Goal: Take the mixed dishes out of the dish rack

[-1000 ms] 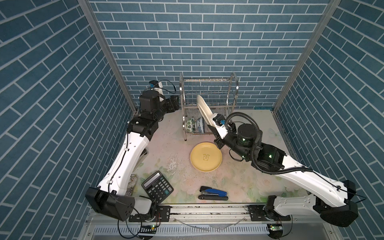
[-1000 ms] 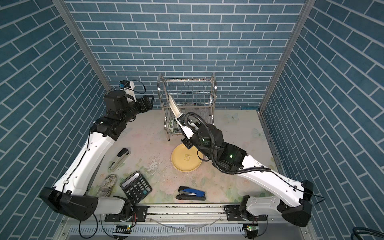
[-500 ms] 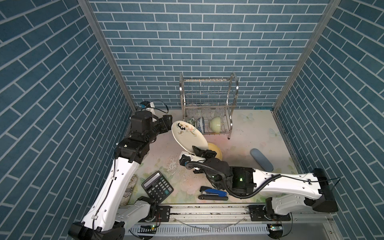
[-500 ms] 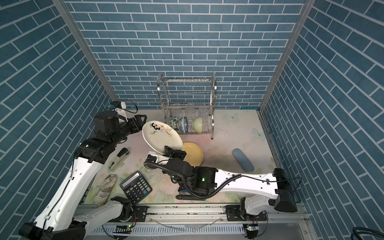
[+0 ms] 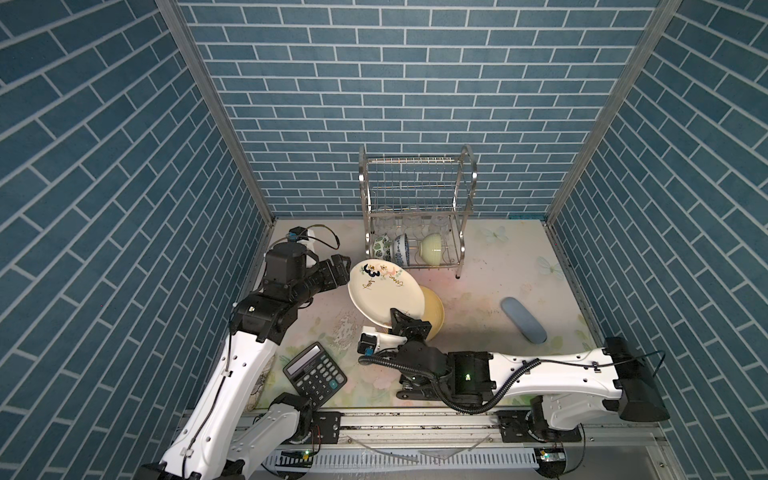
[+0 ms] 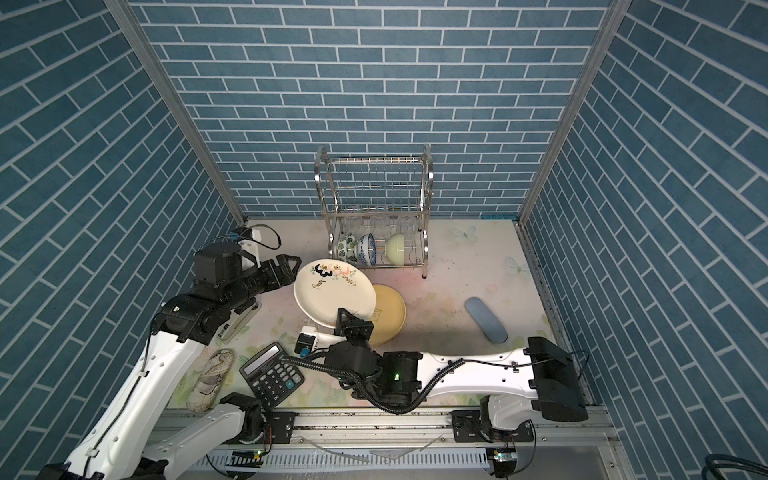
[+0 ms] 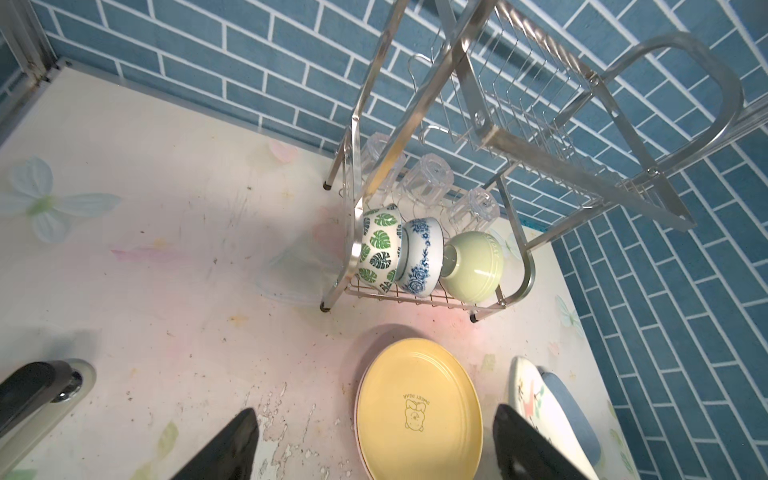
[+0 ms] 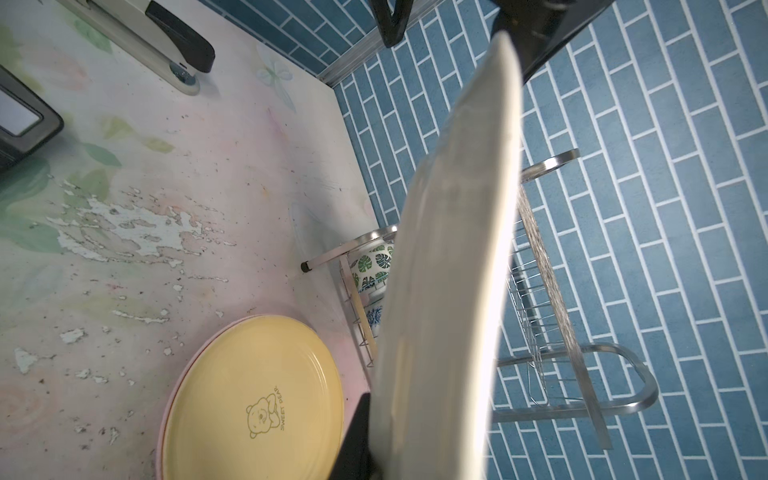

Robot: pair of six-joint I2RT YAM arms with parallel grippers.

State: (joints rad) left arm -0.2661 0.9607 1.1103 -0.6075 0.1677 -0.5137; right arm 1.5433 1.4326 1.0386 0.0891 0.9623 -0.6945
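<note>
The pale, flower-printed table (image 5: 490, 274) I work at, paint flaking at centre frame. The dish rack (image 5: 417, 183) stands on it at upper centre, against the back wall. Just below the rack, a yellow plate (image 5: 434, 318) lies stacked on a pink plate (image 8: 160, 449) that shows only as a rim. A black calculator (image 5: 315, 376) sits at lower left and a blue-grey oblong case (image 5: 523, 320) at right. A patterned case (image 6: 212, 374) and a cream-and-black stapler (image 8: 166, 41) lie along the left edge.
</note>
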